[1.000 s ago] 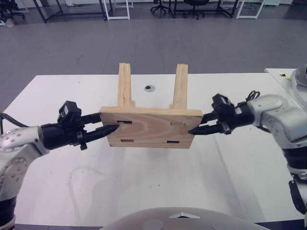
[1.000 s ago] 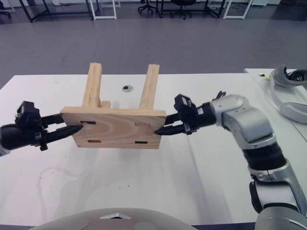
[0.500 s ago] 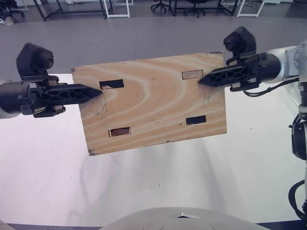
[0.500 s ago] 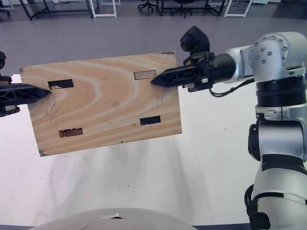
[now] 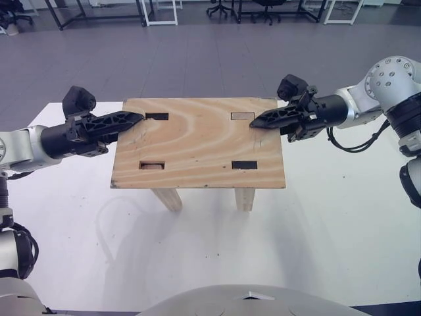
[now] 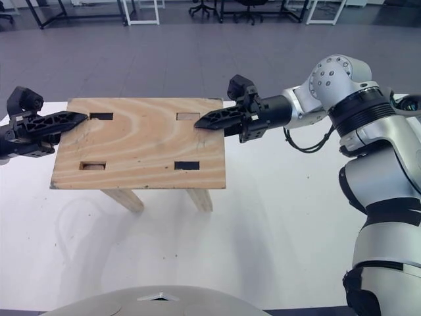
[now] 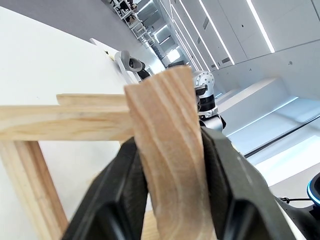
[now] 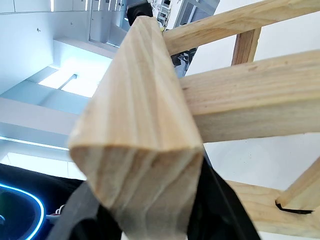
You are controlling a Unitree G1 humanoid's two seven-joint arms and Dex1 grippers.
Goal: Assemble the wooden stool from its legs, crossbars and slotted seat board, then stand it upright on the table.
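Observation:
The assembled wooden stool is held seat-up above the white table (image 5: pixel 342 224). Its slotted seat board (image 5: pixel 197 151) faces up, and two front legs (image 5: pixel 166 199) (image 5: pixel 245 198) reach down toward the tabletop. My left gripper (image 5: pixel 135 118) holds the stool at the seat's far left corner. My right gripper (image 5: pixel 255 123) holds it near the far right slot. In the left wrist view, black fingers (image 7: pixel 120 195) clamp the seat board's edge, with a leg (image 7: pixel 55 122) joining it. The right wrist view has black fingers (image 8: pixel 215 200) closed on the seat board's edge, with crossbars (image 8: pixel 260 105) behind.
The table extends well in front of and to both sides of the stool. Its far edge lies just behind the seat board. Grey floor with chair and desk frames (image 5: pixel 161 13) lies beyond.
One second ago the stool was held tilted in the air with the seat facing me. Both grippers lifted and turned it, and now it is seat-up with its legs down.

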